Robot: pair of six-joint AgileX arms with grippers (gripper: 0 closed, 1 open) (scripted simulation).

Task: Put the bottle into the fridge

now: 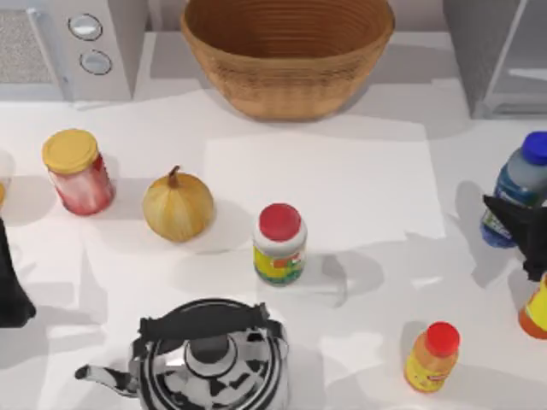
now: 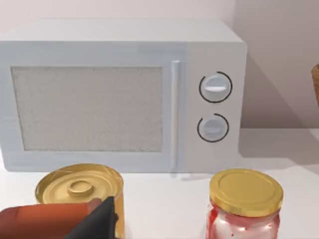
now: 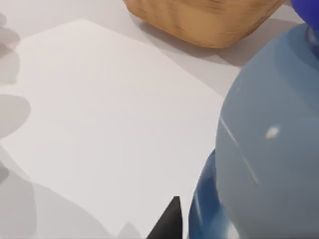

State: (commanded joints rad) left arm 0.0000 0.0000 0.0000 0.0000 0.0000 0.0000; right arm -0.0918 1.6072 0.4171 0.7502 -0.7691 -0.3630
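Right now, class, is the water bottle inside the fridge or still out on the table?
Out. The bottle stands upright on the table at its right edge, beside the right hand, nearer than the fridge.

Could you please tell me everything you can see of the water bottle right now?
The bottle is clear bluish plastic with a blue screw cap and a blue-and-green label low on its body. It stands upright on the white table at the top view's right edge, in front of the grey fridge. The right gripper is right beside it; whether the fingers touch it cannot be told.

Right gripper [image 1: 523,243] at bottle [image 1: 518,190], table's right edge; fridge [image 1: 500,53] behind; left arm parked left edge.
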